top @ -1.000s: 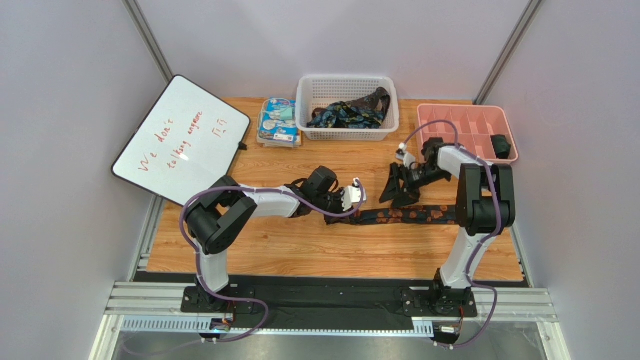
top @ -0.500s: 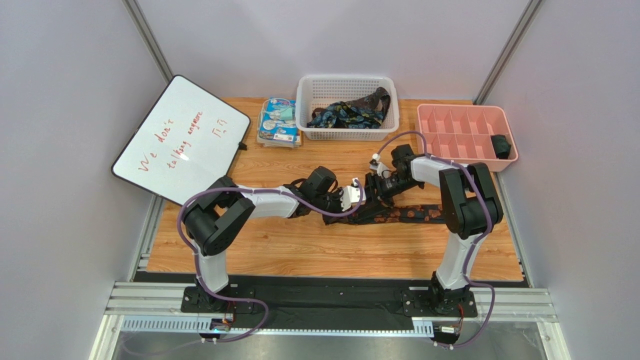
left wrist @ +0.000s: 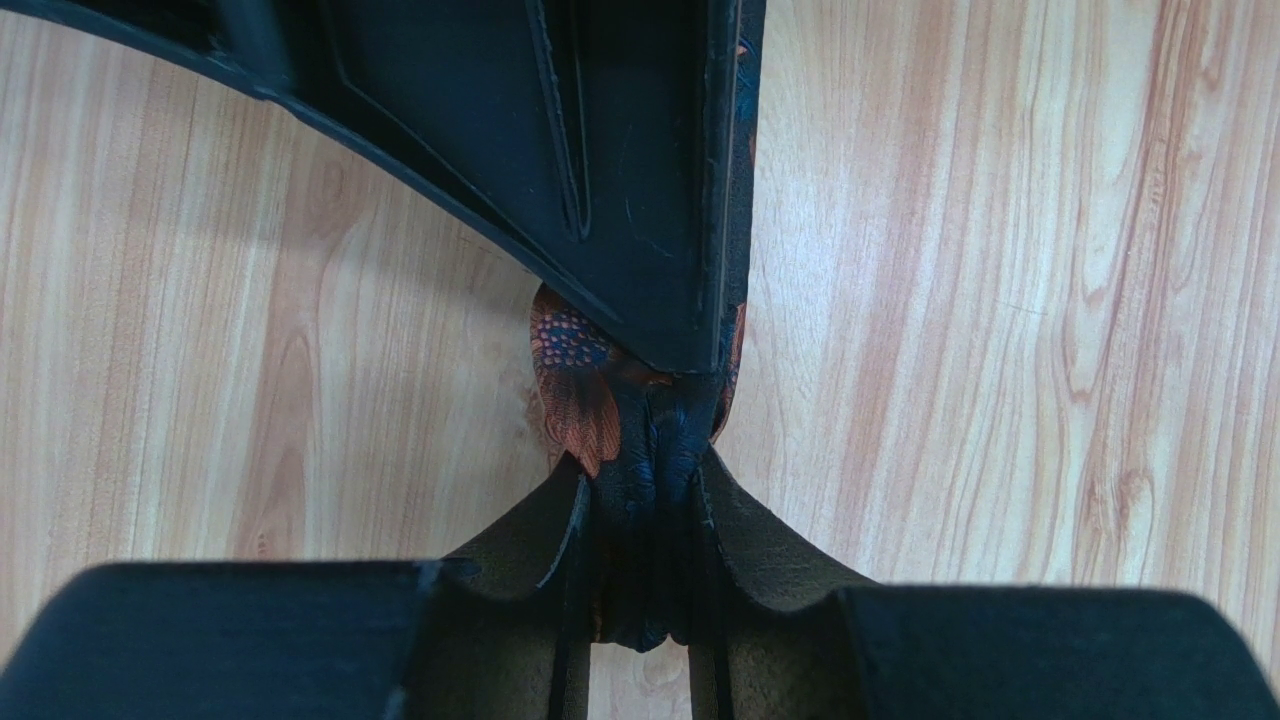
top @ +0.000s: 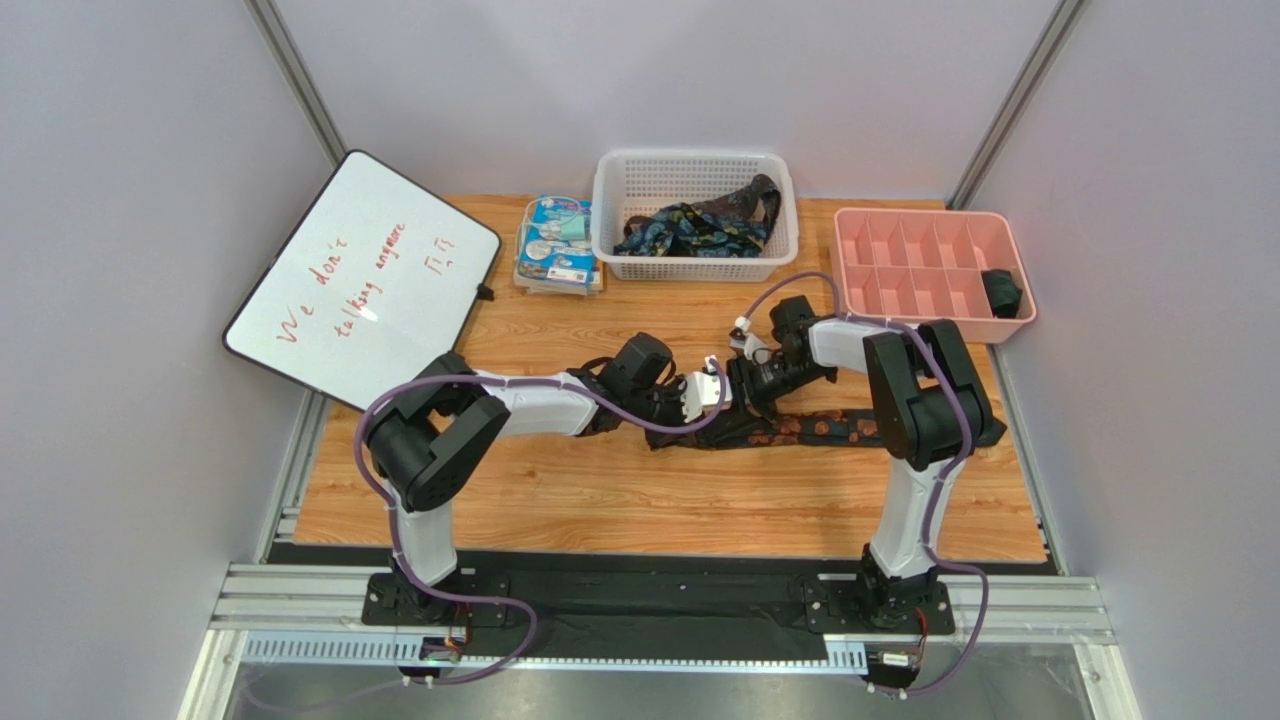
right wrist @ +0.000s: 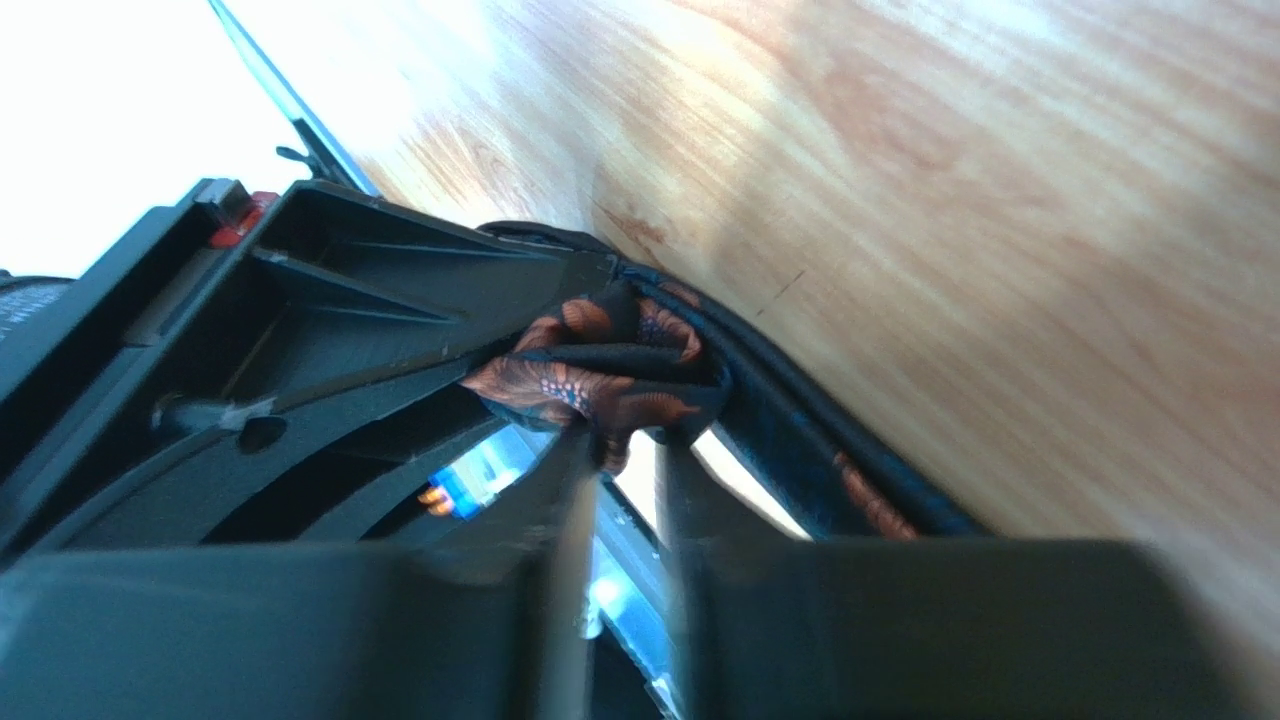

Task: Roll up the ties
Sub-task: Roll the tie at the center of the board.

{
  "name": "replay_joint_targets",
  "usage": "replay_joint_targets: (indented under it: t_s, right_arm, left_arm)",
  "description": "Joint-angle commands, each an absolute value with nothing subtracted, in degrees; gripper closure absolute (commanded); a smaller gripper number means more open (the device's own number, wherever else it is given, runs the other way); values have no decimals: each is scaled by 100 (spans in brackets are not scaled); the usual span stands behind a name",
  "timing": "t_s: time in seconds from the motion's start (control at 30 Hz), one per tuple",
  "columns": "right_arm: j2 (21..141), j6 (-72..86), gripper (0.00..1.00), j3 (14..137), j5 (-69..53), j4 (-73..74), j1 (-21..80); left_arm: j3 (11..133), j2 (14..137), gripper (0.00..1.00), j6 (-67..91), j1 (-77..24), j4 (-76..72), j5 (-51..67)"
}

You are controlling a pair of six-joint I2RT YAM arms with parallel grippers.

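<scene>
One of the ties (top: 827, 429), dark with orange-brown blotches, lies stretched along the middle of the wooden table. At its left end both grippers meet. My left gripper (top: 709, 398) is shut on the bunched end; in the left wrist view the fabric (left wrist: 579, 405) is squeezed between the fingers of that gripper (left wrist: 649, 480). My right gripper (top: 744, 383) faces it from the right. In the right wrist view its jaws (right wrist: 616, 458) stand narrow, pinching a fold of the tie (right wrist: 579, 383). More ties (top: 691, 228) lie heaped in the white basket (top: 694, 156).
A pink divided tray (top: 917, 225) stands at the back right with a dark roll (top: 1002, 290) in its right compartment. A blue-white packet (top: 556, 240) lies left of the basket. A whiteboard (top: 361, 278) leans at the far left.
My right arm has swung left from over the tie's middle to its left end, beside the left gripper, and its jaws have narrowed onto the fabric. The left arm has held still.
</scene>
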State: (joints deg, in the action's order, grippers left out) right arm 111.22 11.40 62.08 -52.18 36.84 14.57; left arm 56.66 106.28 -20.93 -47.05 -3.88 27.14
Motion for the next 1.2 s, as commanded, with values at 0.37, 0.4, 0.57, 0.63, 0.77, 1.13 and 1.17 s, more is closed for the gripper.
replay_joint_targets:
  t_s: [0.37, 0.4, 0.57, 0.63, 0.77, 1.13, 1.17]
  right_arm:
    - [12128, 308, 100, 6469, -4228, 4385, 1327]
    - [12164, 299, 100, 6477, -4158, 4394, 1327]
    - [12567, 176, 100, 6731, -3999, 4640, 1301]
    - [12673, 97, 100, 6802, -3990, 4772, 1274]
    - [12858, 26, 100, 6934, -4104, 4939, 1257]
    - [12981, -220, 100, 6952, -4236, 4983, 1406]
    - [12981, -220, 100, 6952, -4254, 4966, 1424]
  left_arm:
    - [4087, 9475, 34, -1389, -4025, -2249, 3419]
    - [4078, 9475, 31, -1345, -4025, -2337, 3489]
    - [4026, 9808, 25, -1353, -4130, -3005, 3718]
    - [3973, 9940, 25, -1494, -4201, -3312, 3709]
    - [3946, 10160, 25, -1678, -4385, -3787, 3648]
    - [4008, 10591, 54, -2250, -4790, -4026, 3138]
    - [4017, 10547, 61, -2267, -4834, -3938, 3094]
